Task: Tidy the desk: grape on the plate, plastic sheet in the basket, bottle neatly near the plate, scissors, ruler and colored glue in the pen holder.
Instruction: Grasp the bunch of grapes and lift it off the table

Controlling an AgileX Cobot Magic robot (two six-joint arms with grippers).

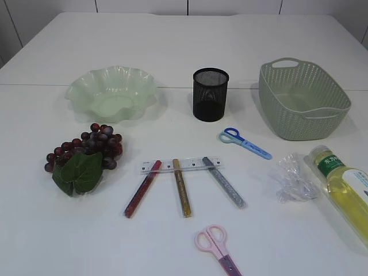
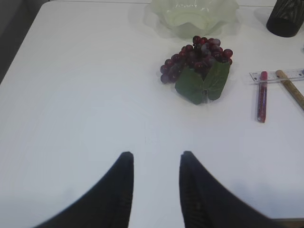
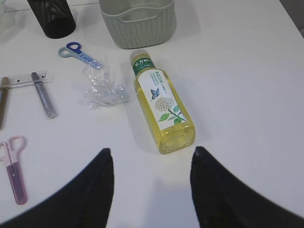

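The grape bunch (image 1: 83, 155) with its green leaf lies in front of the pale green plate (image 1: 112, 92). A clear ruler (image 1: 181, 165) lies under three glue sticks: red (image 1: 142, 188), gold (image 1: 182, 187) and silver (image 1: 224, 182). Blue scissors (image 1: 244, 142) lie near the black mesh pen holder (image 1: 210, 95); pink scissors (image 1: 217, 247) lie at the front edge. The crumpled plastic sheet (image 1: 294, 178) sits beside the bottle (image 1: 345, 187), which lies on its side before the basket (image 1: 302, 98). My left gripper (image 2: 154, 154) hangs open, well short of the grape (image 2: 199, 59). My right gripper (image 3: 152, 151) hangs open high above the table, well short of the bottle.
The white table stretches bare to the left of the grape and behind the plate. Neither arm shows in the exterior view. The basket (image 3: 137, 23) and pen holder (image 3: 52, 16) stand upright and hold nothing that I can see.
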